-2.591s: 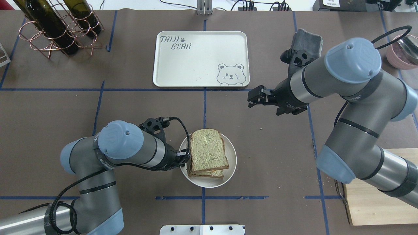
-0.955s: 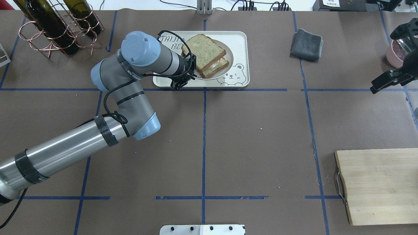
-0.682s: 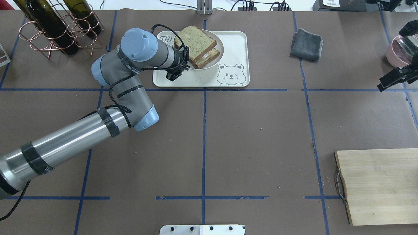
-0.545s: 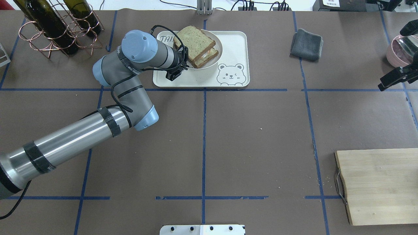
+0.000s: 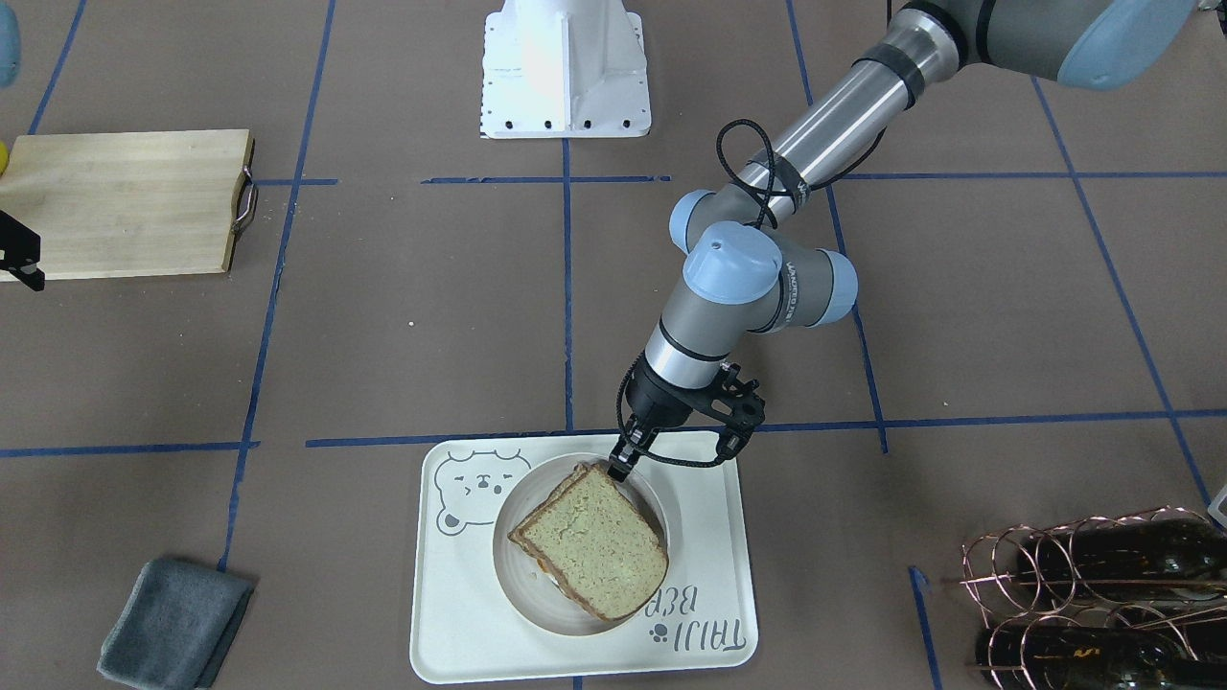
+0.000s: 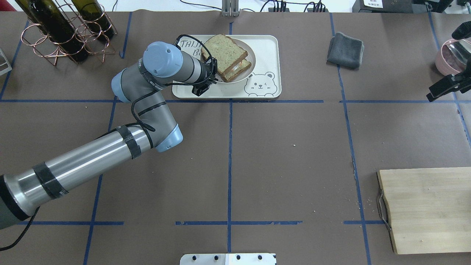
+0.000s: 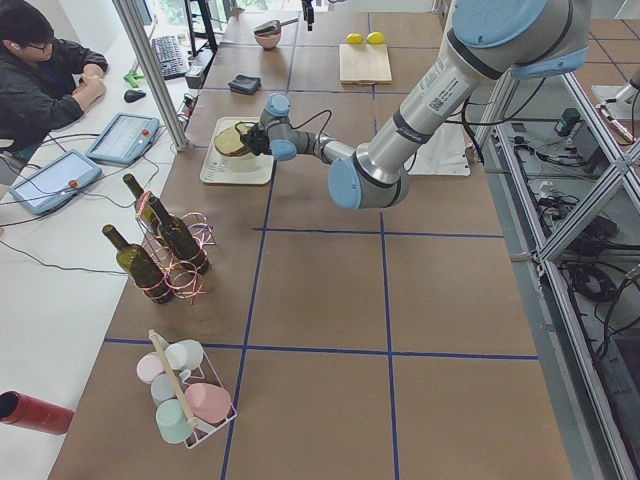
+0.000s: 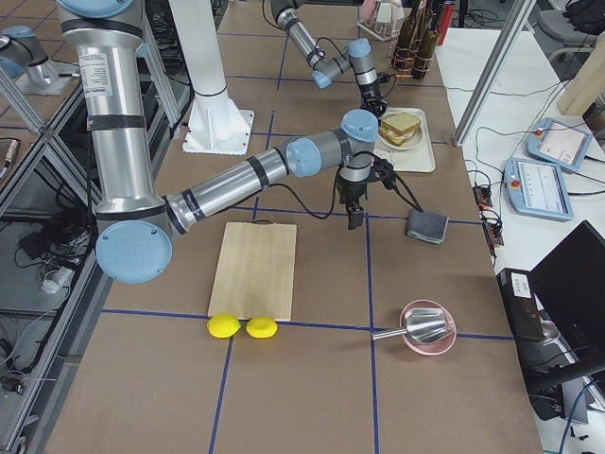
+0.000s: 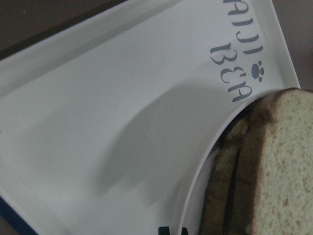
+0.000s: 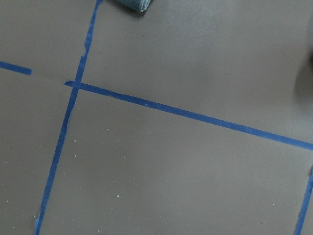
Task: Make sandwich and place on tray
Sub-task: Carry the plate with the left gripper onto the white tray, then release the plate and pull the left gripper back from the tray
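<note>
The sandwich (image 6: 225,55), two tan bread slices with white egg between them, lies on a small round white dish (image 6: 250,59). The dish is over the cream tray (image 6: 265,46) with its bear drawing. It casts a broad shadow on the tray (image 9: 98,122) in the left wrist view. My left gripper (image 5: 616,469) is shut on the dish rim (image 5: 522,586), beside the sandwich (image 5: 592,541). My right gripper (image 6: 431,97) hangs at the far right table edge, away from the tray. I cannot tell whether its jaws are open.
A grey folded cloth (image 6: 346,45) lies right of the tray. A wooden cutting board (image 6: 427,209) is at the near right. A wire rack with wine bottles (image 6: 62,29) stands at the far left. A pink bowl (image 6: 450,55) is at the far right.
My left arm carried the dish with the sandwich from the table's near middle to over the tray, then shifted it slightly right. My right arm drew back to the right edge.
</note>
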`<action>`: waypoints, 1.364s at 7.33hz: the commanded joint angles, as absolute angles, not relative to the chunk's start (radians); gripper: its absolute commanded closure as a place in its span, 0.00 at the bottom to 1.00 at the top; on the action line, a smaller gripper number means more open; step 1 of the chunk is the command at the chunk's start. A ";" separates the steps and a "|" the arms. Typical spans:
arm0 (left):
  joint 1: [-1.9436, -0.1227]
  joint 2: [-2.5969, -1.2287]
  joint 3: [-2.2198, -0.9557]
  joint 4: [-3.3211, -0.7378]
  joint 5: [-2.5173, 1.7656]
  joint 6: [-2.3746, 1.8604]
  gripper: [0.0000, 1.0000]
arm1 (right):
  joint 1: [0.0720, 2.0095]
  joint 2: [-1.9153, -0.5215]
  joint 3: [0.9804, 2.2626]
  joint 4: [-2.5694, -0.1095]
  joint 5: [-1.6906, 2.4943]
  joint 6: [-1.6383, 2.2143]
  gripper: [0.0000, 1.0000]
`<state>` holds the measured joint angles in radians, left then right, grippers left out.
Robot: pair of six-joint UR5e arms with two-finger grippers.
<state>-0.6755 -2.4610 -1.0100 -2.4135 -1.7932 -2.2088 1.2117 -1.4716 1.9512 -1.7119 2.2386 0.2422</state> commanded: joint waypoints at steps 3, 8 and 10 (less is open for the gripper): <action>-0.676 -2.425 -1.063 -2.402 -1.795 -2.177 0.65 | 1.213 -1.471 1.948 -1.712 2.238 0.244 0.00; -0.696 -2.171 -1.511 -2.104 -1.804 -1.926 0.23 | 1.264 -1.488 1.918 -1.712 2.252 0.213 0.00; -0.709 -2.062 -1.766 -1.903 -1.822 -1.713 0.00 | 1.371 -1.490 1.817 -1.710 2.288 0.042 0.00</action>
<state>-0.6992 -2.1217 -1.6206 -2.0224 -1.8092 -1.8431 1.3038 -1.4894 1.8807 -1.7116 2.2655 0.1409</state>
